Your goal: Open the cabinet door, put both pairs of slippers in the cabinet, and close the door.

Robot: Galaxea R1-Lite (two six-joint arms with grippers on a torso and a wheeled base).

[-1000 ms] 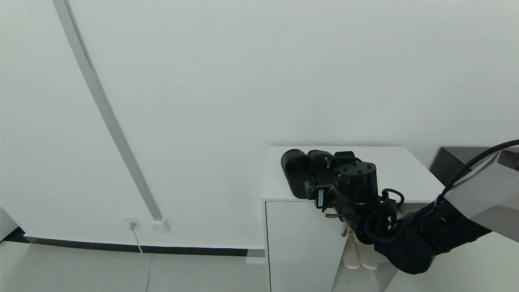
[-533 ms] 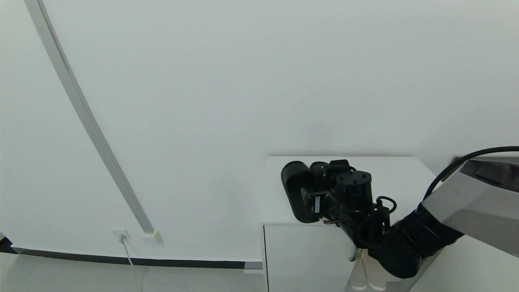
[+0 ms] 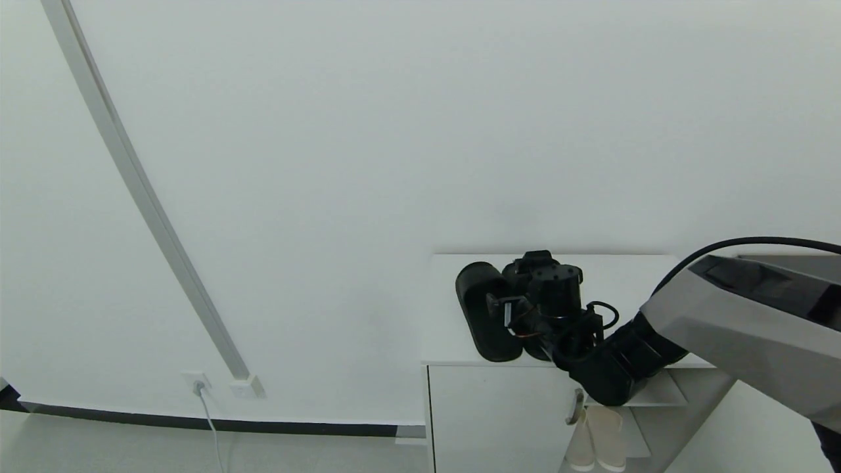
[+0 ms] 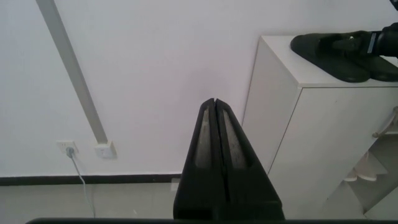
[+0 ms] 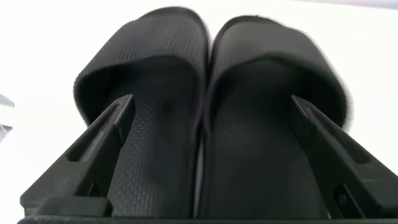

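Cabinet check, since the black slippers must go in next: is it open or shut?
Open on its right side: an inner shelf and pale slippers show beside the shut left door.

The white cabinet (image 3: 493, 420) and the pair of black rubber slippers (image 3: 483, 318) on top are shared by the head view, looking down, and the left wrist view, set farther aside; the slippers are faced closely by the right wrist view.

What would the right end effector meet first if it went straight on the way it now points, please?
Most likely the black slippers on the cabinet: its open fingers flank the pair, though depth is unclear.
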